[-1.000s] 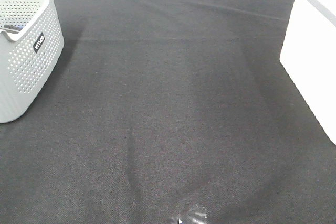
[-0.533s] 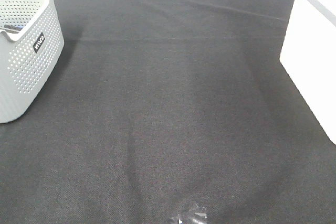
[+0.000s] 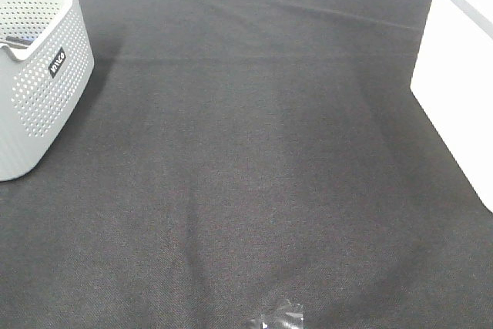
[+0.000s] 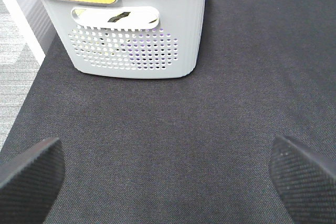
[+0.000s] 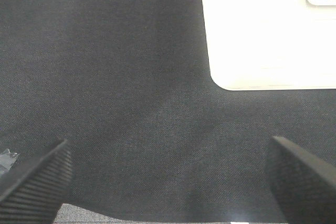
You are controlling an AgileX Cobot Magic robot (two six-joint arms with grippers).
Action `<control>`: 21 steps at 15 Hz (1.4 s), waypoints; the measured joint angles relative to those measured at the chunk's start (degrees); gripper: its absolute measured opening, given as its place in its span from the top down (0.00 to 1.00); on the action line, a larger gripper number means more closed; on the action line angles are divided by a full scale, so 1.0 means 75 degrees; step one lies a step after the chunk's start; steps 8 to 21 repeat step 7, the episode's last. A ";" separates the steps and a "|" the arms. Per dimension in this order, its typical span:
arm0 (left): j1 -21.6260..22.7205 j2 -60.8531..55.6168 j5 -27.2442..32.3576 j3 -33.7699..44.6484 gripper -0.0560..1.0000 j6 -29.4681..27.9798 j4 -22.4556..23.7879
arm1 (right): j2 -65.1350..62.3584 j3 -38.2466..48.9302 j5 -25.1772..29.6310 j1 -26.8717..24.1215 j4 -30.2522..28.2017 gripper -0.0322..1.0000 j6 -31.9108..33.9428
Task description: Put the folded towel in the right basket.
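Black cloth [image 3: 254, 175] covers the whole table in the high view. A grey perforated basket [image 3: 38, 75] stands at the far left, and a white basket [image 3: 462, 82] stands at the right edge, partly cut off by the frame. Between them the cloth is bare except for a small scrap of clear tape [image 3: 279, 315] at the near edge. No folded towel lies anywhere on the open cloth, and neither arm reaches into this view.

From the left wrist, the left gripper [image 4: 168, 174] shows only its two dark fingertips [image 4: 29, 174], spread wide apart with nothing between them. The grey basket [image 4: 131, 51] sits straight ahead of it, on the far side. Dark straps and a bit of blue cloth show above its rim, but whether that is the towel cannot be told.

From the right wrist, the right gripper [image 5: 168, 174] is likewise spread wide and empty, hovering over bare cloth. The white basket [image 5: 268, 40] lies ahead and to its right, near this arm and well apart from the left one.

The towel's place is therefore unknown; its long axis cannot be judged. If it lies in the grey basket, the left arm is the nearer for picking and the right arm the nearer for delivery.
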 joint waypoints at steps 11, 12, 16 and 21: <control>0.0000 0.0000 0.0000 0.0000 0.01 0.0000 0.0000 | 0.0000 0.0000 0.0000 0.0000 0.0000 0.04 0.0000; 0.0000 0.0000 0.0000 0.0000 0.01 0.0000 0.0000 | 0.0000 0.0000 0.0000 0.0000 0.0000 0.04 0.0000; 0.0000 0.0000 0.0000 0.0000 0.01 0.0000 0.0000 | 0.0000 0.0000 0.0000 0.0000 0.0000 0.04 0.0000; 0.0000 0.0000 0.0000 0.0000 0.01 0.0000 0.0000 | 0.0000 0.0000 0.0000 0.0000 0.0000 0.04 0.0000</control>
